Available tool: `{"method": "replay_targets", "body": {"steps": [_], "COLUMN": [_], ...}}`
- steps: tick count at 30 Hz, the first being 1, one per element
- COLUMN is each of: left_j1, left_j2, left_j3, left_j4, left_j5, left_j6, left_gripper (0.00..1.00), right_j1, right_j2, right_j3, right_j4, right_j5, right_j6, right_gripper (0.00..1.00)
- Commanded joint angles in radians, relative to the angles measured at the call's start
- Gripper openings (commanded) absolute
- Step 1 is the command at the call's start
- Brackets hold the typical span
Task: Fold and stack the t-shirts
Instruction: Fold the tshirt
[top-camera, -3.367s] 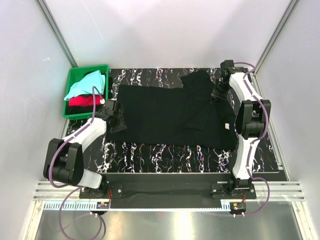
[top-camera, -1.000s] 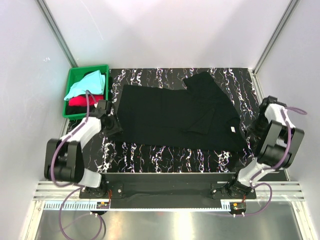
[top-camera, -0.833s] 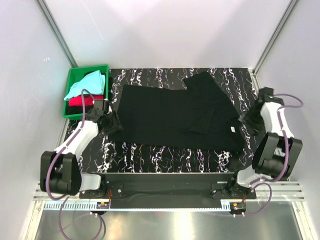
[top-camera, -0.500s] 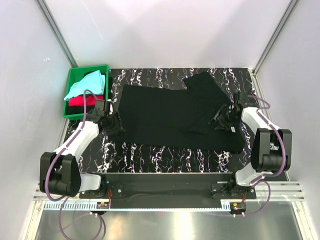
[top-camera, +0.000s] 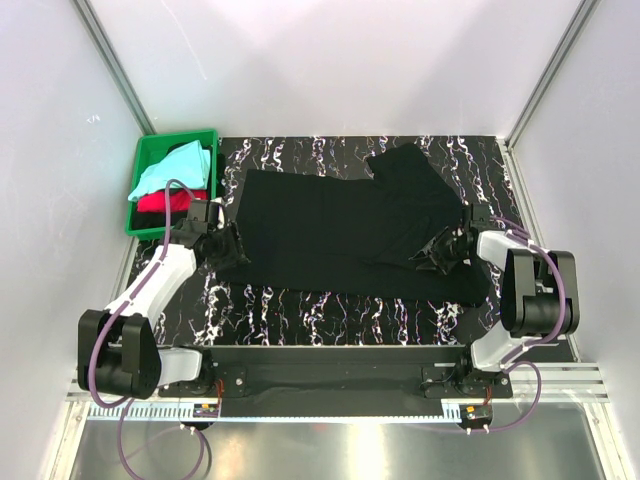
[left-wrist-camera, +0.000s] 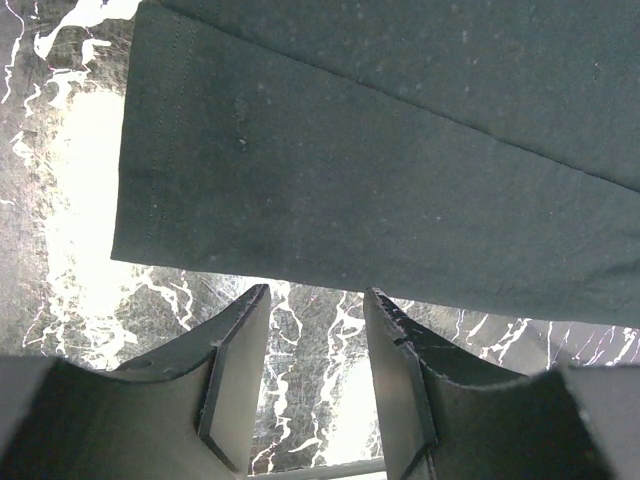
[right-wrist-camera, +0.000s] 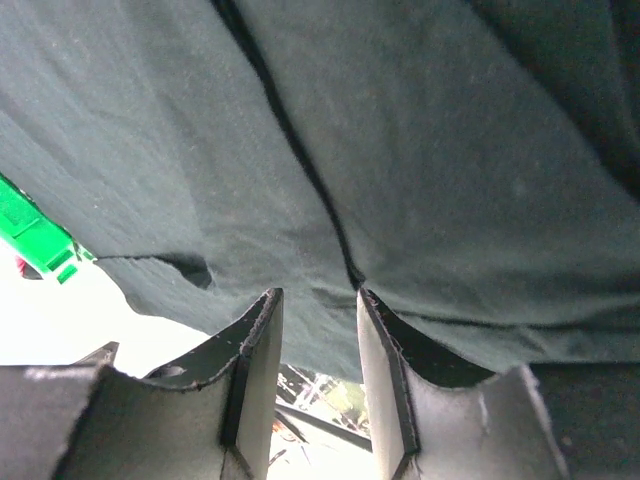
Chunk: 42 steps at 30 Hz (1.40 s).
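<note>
Black marbled table (top-camera: 330, 310) shows bare along its near edge. Just beyond that strip the black tee (top-camera: 340, 230) lies spread almost flat mid-table, hem toward the left edge, shoulders toward the right edge, and one sleeve doubled over toward the far right corner. Left gripper (left-wrist-camera: 315, 295) sits low at the hem's near left corner, jaws part open on nothing, with tabletop between the fingers and the cloth edge just past the tips. Right gripper (right-wrist-camera: 318, 295) is down on the shoulder end, jaws apart over a crease; a pinch isn't evident. My read: light, limp, thin cloth that will drape and slide on the glossy top, so pinch hem corner and shoulder edge together. Far left corner: green crate (top-camera: 138, 172) holding the aqua tee (top-camera: 172, 168) and red tee (top-camera: 165, 202).
</note>
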<state>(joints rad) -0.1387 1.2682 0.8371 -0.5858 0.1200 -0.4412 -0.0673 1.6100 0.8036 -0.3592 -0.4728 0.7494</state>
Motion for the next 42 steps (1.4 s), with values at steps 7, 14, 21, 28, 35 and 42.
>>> {"method": "replay_targets", "body": {"steps": [7,14,21,28,35,42], "left_j1": [-0.004,-0.004,-0.002,-0.002,-0.004,-0.006], "left_j2": [-0.026,-0.032,-0.036,-0.023,-0.018,0.011], "left_j3": [0.033,0.042,0.046,0.053,0.074,0.056], "left_j4": [-0.008,-0.014,-0.019,-0.019,-0.028,-0.02], "left_j5": [0.018,0.006,0.003,-0.017,-0.066,-0.06], "left_j6": [0.015,0.016,0.018,0.018,0.019,0.006], "left_gripper": [0.47,0.47,0.47,0.47,0.47,0.47], "right_j1": [0.001,0.001,0.015,0.124,0.149,0.028], "right_j2": [0.051,0.067,0.042,0.249,0.302,-0.006], "right_j3": [0.019,0.037,0.114,0.432,0.704,0.389], "right_j4": [0.048,0.046,0.043,0.092,-0.082,-0.273], "right_j5": [-0.004,-0.024,-0.032,-0.007,0.037,0.141], "right_j6": [-0.016,-0.018,0.008,0.059,0.021,-0.202], "right_gripper": [0.34,0.11,0.0,0.01,0.65,0.71]}}
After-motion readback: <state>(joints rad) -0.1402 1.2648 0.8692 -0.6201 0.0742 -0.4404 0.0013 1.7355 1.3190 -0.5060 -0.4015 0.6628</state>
